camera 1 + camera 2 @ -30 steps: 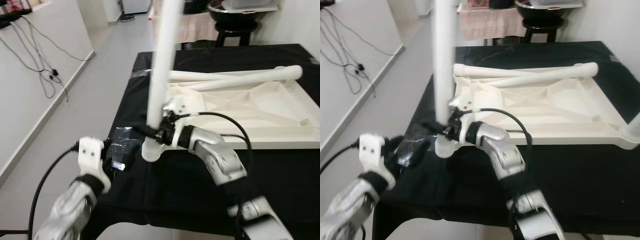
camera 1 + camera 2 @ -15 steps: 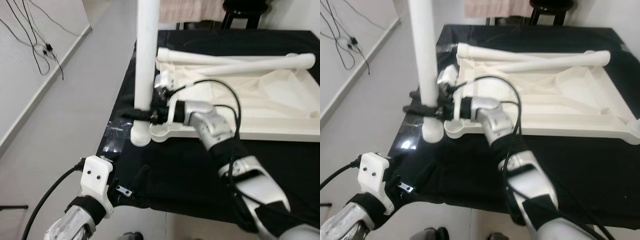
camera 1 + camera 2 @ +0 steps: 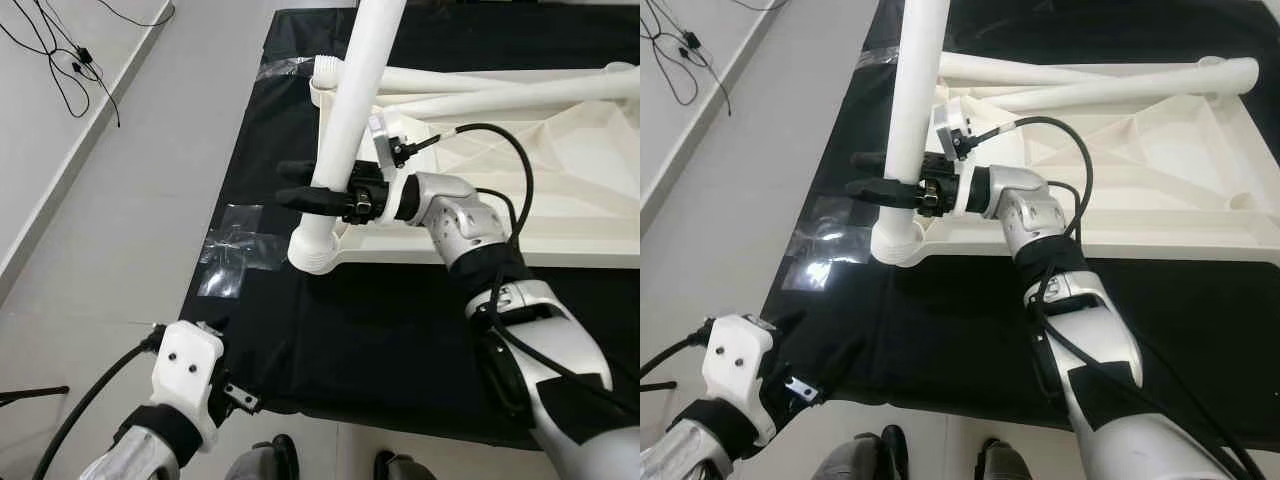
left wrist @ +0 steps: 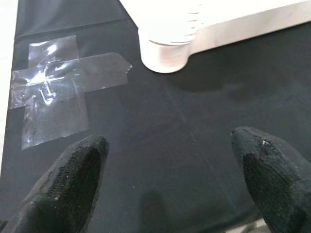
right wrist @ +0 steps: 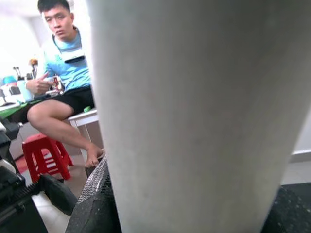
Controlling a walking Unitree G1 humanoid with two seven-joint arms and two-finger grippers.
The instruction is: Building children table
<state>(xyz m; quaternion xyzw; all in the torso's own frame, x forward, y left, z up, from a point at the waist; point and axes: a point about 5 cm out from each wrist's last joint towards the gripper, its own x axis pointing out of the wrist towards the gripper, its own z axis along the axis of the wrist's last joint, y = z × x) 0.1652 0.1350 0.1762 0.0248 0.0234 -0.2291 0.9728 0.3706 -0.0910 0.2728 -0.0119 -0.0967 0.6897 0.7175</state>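
Early in the build, by the look of it — upturned white tabletop (image 3: 560, 190) lies on the black-draped desk (image 3: 400, 330), one white leg (image 3: 345, 130) stands in the near-left corner socket (image 3: 312, 250), two more legs (image 3: 1090, 85) lie loose across the far edge, not yet fitted. Right tool (image 3: 320, 197) pinches the standing leg low down, just above the socket. Left tool (image 4: 165, 184) hangs spread wide over the desk's near edge by a clear tape cross (image 4: 53, 82), holding nothing.

We are losing top of white table leg (image 3: 345, 130) past frame edge. Upturned tabletop (image 3: 1160, 170) is running off right edge. Right gripper (image 3: 305, 195) fingers are passing partly behind leg; grip contact unclear.
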